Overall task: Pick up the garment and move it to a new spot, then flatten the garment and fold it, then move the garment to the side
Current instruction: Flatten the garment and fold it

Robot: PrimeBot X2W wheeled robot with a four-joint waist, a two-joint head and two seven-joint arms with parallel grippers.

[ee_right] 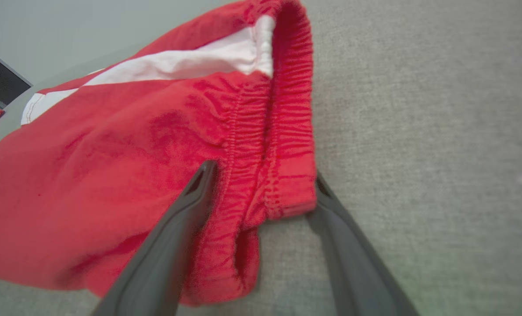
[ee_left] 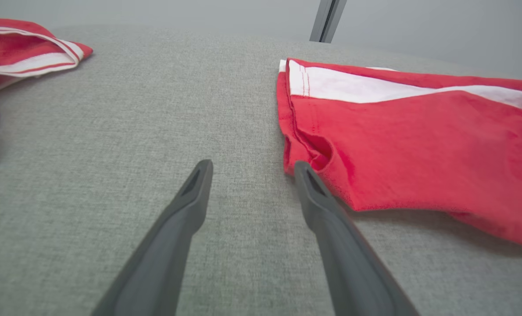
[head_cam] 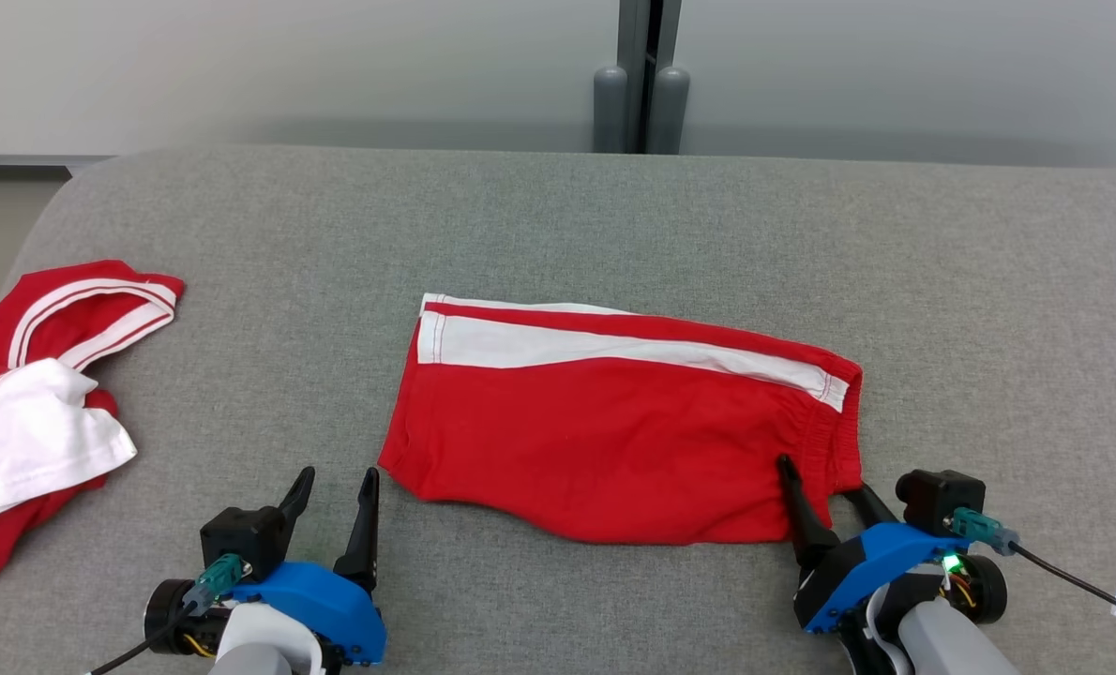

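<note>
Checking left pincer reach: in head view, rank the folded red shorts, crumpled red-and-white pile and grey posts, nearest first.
1. folded red shorts: just right of the left pincer.
2. crumpled pile: farther off, to its left.
3. grey posts: far back, centre.

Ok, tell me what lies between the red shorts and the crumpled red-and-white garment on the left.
Bare grey fabric surface, as the head and left wrist views show. The open left hand stands at that gap's near end, beside the shorts.
</note>
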